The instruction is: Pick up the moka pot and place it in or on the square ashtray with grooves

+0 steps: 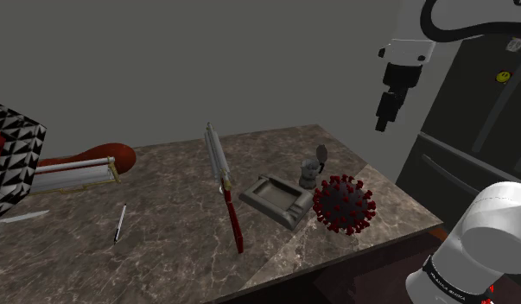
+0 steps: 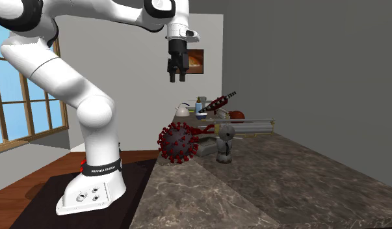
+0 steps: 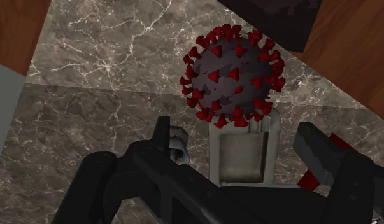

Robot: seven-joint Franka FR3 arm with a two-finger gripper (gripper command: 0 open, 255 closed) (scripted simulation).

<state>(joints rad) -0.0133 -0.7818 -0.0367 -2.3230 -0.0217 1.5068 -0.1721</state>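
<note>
In the shoulder view we meet the square ashtray first, then the moka pot standing just behind its far corner, then a spiked red ball. The gripper hangs high above to the right, jaws apart and empty. We judge the descent not yet begun — we should come down centred over the pot, fingers straddling its body, clear of both neighbours. The dark marble counter carries a checkered box, a pen and a red-handled blade — grey wall behind, a dark appliance front at right.
</note>
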